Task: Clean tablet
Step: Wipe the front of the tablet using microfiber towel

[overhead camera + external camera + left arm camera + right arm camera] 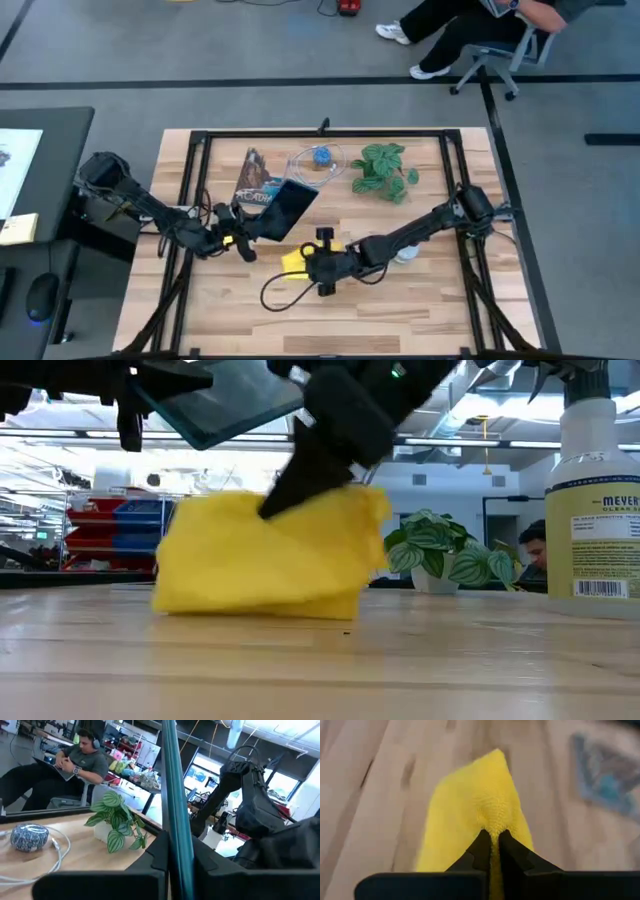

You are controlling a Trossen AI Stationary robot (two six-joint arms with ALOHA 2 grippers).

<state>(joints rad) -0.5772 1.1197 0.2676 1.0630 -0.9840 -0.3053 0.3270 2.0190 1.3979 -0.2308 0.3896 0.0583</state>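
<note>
A pale wooden slatted bench (420, 290) seen from above, with two dark robot arms reaching toward its middle. The left gripper (243, 243) has its fingers pinched on the edge of a thin black glossy tablet (285, 208), holding it raised and tilted above the bench; the left wrist view shows the tablet edge-on between the fingers. Just beside it, the right gripper (308, 262) pinches a fold of a soft yellow cloth (265, 555), whose lower part rests on the bench. Behind lie a colourful printed booklet (256, 178), a green leafy potted plant (384, 170), and a spray bottle (598, 490) near the right arm.
</note>
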